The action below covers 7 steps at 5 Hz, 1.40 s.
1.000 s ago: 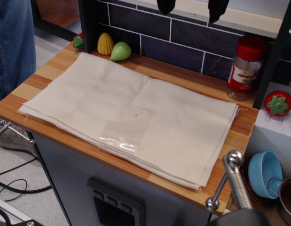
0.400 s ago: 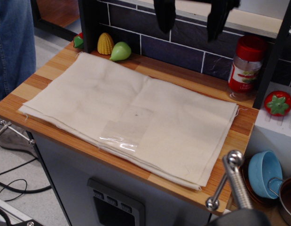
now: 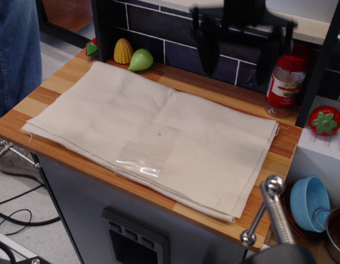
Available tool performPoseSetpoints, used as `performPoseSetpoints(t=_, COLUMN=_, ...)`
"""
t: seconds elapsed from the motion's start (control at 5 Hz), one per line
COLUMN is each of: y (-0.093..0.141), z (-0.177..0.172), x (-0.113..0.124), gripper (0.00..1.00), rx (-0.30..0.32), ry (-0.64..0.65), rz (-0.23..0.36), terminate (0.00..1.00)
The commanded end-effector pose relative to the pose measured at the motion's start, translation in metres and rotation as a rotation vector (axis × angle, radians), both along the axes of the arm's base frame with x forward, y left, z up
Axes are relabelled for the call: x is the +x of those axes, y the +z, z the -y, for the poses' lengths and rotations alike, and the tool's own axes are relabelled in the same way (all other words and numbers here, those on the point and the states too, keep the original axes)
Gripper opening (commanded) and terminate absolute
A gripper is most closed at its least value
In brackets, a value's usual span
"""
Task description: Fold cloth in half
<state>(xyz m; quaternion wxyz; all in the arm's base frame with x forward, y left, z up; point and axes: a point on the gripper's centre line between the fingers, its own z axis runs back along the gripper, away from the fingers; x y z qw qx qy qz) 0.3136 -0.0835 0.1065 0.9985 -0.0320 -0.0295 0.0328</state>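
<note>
The cloth point(image 3: 148, 135) is a large cream sheet lying flat in layers on the wooden counter point(image 3: 279, 159). It shows faint crease lines, a small dark speck near its middle and a shiny clear tape patch point(image 3: 139, 165) near its front edge. My gripper point(image 3: 238, 63) hangs open above the cloth's back right part, in front of the dark tile wall. Its two black fingers point(image 3: 208, 52) point down, wide apart, and hold nothing. It is blurred.
A toy corn point(image 3: 123, 50), a green pear point(image 3: 140, 59) and a strawberry point(image 3: 92, 47) stand at the back left. A red-lidded jar point(image 3: 286, 80) stands at the back right. A blue cup point(image 3: 310, 201), a metal clamp screw and a person's leg point(image 3: 16, 49) flank the counter.
My gripper has come down from the top edge of the view toward the cloth's back right part, still open. The cloth has not moved.
</note>
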Motion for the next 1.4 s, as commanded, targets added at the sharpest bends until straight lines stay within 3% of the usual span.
performPoseSetpoints(t=0.0, y=-0.038, z=0.024, x=-0.002, gripper=1.00, rx=0.012, ry=0.009, rz=0.049, terminate=0.00)
performPoseSetpoints(t=0.2, y=-0.066, z=0.034, x=-0.003, gripper=1.00, rx=0.049, ry=0.012, rz=0.078, terminate=0.00)
performPoseSetpoints(t=0.6, y=-0.104, z=0.033, x=0.004, gripper=1.00, rx=0.145, ry=0.006, rz=0.049, terminate=0.00)
performPoseSetpoints(t=0.8, y=-0.117, z=0.033, x=0.001, gripper=0.00, rx=0.178, ry=-0.010, rz=0.000, terminate=0.00)
performPoseSetpoints(t=1.2, y=-0.118, z=0.029, x=0.001, gripper=0.00, rx=0.201, ry=-0.036, rz=-0.013, terminate=0.00)
